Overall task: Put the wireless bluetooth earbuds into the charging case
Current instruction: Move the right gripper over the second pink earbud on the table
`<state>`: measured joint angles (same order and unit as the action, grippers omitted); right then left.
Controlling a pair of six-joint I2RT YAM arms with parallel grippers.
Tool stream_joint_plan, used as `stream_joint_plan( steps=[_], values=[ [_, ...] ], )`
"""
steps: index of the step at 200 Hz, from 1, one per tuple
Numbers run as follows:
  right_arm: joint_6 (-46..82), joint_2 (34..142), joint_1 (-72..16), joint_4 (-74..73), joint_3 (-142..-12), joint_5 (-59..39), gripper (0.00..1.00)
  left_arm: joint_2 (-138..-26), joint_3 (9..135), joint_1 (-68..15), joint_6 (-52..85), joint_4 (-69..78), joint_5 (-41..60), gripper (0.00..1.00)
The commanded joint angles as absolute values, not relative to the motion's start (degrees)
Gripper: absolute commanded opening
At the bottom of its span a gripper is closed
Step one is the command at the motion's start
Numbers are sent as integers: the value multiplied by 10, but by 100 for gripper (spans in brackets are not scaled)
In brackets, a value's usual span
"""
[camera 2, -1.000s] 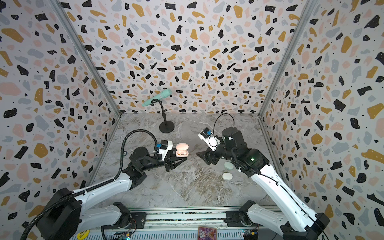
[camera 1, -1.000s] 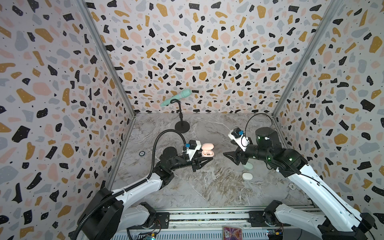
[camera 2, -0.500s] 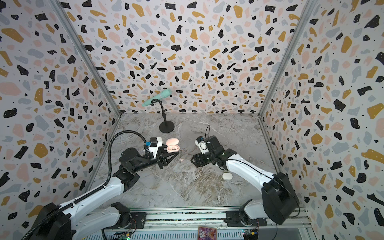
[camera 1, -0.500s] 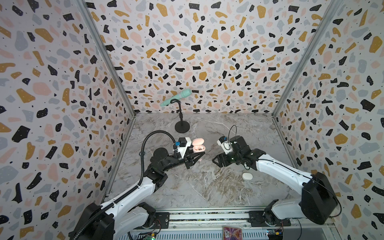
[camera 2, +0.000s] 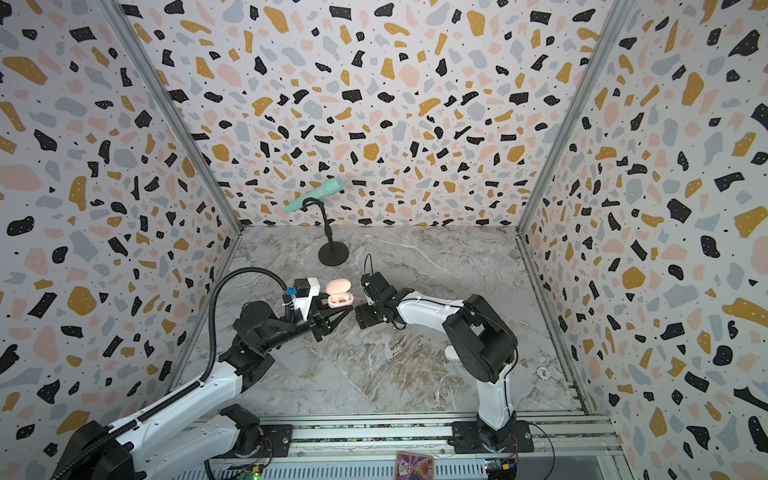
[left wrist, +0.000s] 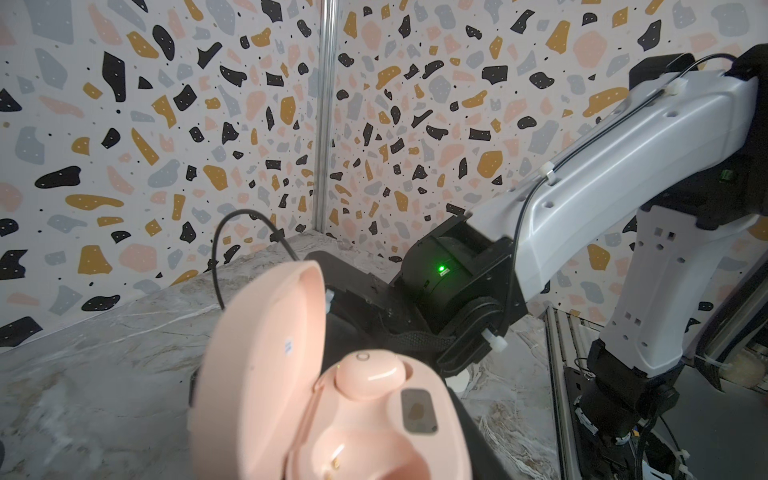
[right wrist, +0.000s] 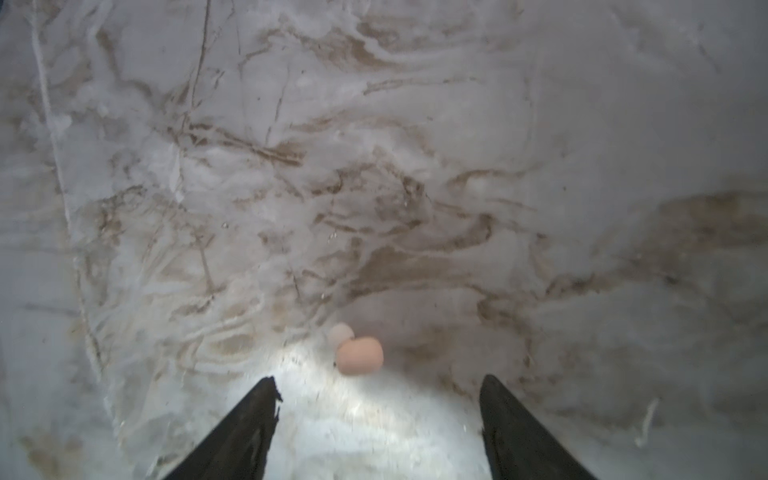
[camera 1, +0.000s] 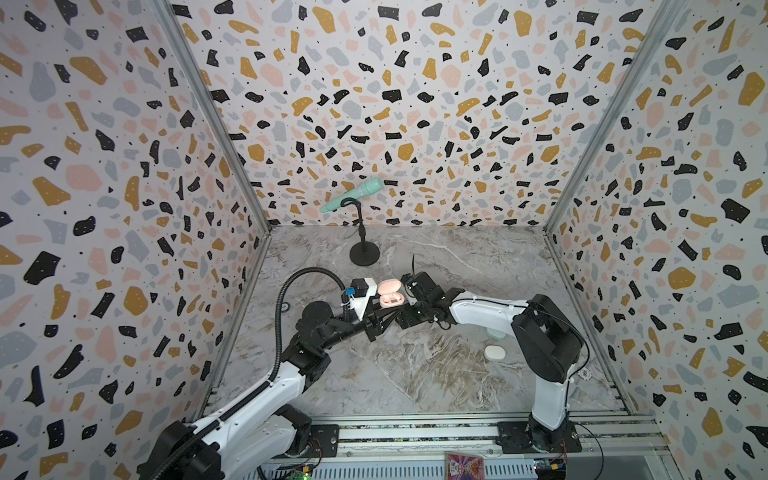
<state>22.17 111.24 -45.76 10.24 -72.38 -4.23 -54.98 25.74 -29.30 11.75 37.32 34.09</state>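
Observation:
My left gripper [camera 1: 384, 314] is shut on the base of the pink charging case [camera 1: 390, 293], holding it above the floor with its lid open. In the left wrist view the charging case [left wrist: 332, 399] fills the foreground and hides the fingers. One pink earbud [left wrist: 368, 374] sits in a socket; the other socket [left wrist: 353, 453] is empty. My right gripper [right wrist: 379, 382] is open and points down at the marble floor. A loose pink earbud [right wrist: 359, 355] lies on the floor just beyond its fingertips. In both top views the right gripper [camera 1: 407, 319] is close beside the left one.
A white case [camera 1: 494, 352] lies on the floor by the right arm, and a mint case [camera 1: 496, 333] is half hidden behind that arm. A mint microphone [camera 1: 353, 195] on a black stand [camera 1: 364, 253] stands at the back. A small ring [camera 1: 285, 307] lies by the left wall.
The right arm has swung left toward the middle and lowered its open gripper to the floor. The left gripper has carried the pink case slightly left.

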Motion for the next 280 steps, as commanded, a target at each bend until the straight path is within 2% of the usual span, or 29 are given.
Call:
stream_joint_plan(
  steps=[1,64,185,221,280],
  values=[
    [209,1134,-466,114,-767,-20,78,-535,255,-289,120,387,336,35],
    [193,1162,-471,164,-769,26,76,-523,256,-286,119,375,336,35],
    [181,1022,-408,198,-629,81,72,-524,255,-285,118,375,342,35],
    [191,991,-402,164,-618,15,73,-525,254,-285,117,374,342,35],
    [213,1028,-399,128,-654,-79,73,-527,255,-285,117,374,343,35]
  ],
)
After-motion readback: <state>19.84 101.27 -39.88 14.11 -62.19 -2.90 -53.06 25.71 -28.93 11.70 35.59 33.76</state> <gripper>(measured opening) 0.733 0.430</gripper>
